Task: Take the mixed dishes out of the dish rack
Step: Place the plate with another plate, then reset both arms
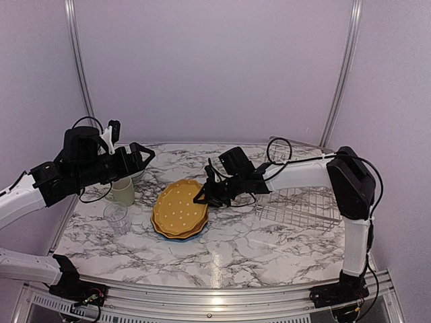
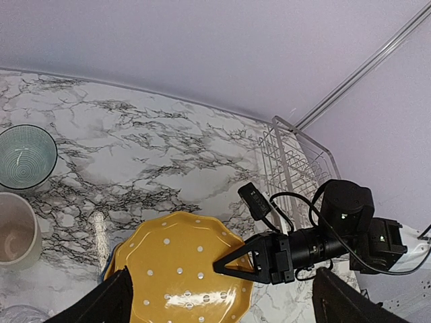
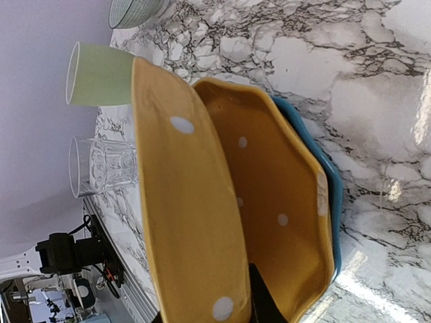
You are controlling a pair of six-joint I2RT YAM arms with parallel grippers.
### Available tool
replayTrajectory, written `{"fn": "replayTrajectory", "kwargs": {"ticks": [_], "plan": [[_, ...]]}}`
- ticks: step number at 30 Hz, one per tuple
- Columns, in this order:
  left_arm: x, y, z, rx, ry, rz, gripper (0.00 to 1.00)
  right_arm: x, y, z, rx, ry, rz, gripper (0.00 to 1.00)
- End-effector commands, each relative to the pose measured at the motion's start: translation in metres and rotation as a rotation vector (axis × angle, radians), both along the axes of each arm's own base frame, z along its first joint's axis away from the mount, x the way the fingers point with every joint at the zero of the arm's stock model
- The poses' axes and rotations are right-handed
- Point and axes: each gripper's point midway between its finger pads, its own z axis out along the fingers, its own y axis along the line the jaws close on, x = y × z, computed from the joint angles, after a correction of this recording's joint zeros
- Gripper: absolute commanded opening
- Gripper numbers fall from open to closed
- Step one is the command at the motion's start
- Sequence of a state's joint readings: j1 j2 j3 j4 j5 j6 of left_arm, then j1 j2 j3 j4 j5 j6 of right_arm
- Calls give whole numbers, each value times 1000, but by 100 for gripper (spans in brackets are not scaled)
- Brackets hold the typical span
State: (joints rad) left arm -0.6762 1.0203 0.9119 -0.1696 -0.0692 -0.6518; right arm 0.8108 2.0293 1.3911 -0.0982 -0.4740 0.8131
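A blue dotted plate (image 1: 195, 233) lies on the table with a yellow dotted plate (image 3: 276, 202) on it. My right gripper (image 1: 202, 196) is shut on the rim of a second yellow plate (image 1: 176, 207), held tilted over that stack with its gripped edge raised. In the right wrist view this plate (image 3: 182, 222) stands apart from the one below. The pale green mug (image 1: 122, 191), clear glass (image 1: 116, 217) and small bowl (image 2: 23, 156) stand left of the stack. My left gripper (image 1: 145, 156) is open and empty above the bowl. The dish rack (image 1: 296, 202) shows no dishes.
The wire rack sits at the right of the marble table (image 1: 236, 256), close to the right arm's forearm. The purple back wall and two metal posts (image 1: 340, 74) close the far side. The right arm's cable (image 2: 289, 202) loops above the rack.
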Motion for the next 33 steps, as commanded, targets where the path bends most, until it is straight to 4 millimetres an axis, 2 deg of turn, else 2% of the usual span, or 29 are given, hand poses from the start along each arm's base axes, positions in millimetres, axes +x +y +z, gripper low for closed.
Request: {"fn": "replayTrajectory", "kwargs": {"ticks": [1,4,8,16,19,26,30,33], "plan": [[0,1,-8,15,18,2,95,11,7,15,-2,-57,-51,8],[0,0,-7,11,17,-1,95,7,10,11,-19,-52,-63,9],[0,-1,-5,8,15,-1,95,6,11,11,-37,-59,-73,16],[2,-1,-6,20,14,2,95,5,-8,15,-180,-140,-70,53],[4,-1,-6,29,15,4,95,0,-15,13,-234,-158,-58,61],[7,6,1,67,-4,31,95,-15,-38,25,-317,-210,-54,75],[8,12,12,88,-34,55,95,-10,-59,42,-382,-304,-77,83],[7,19,27,99,-66,72,95,2,-77,77,-427,-436,-120,87]]}}
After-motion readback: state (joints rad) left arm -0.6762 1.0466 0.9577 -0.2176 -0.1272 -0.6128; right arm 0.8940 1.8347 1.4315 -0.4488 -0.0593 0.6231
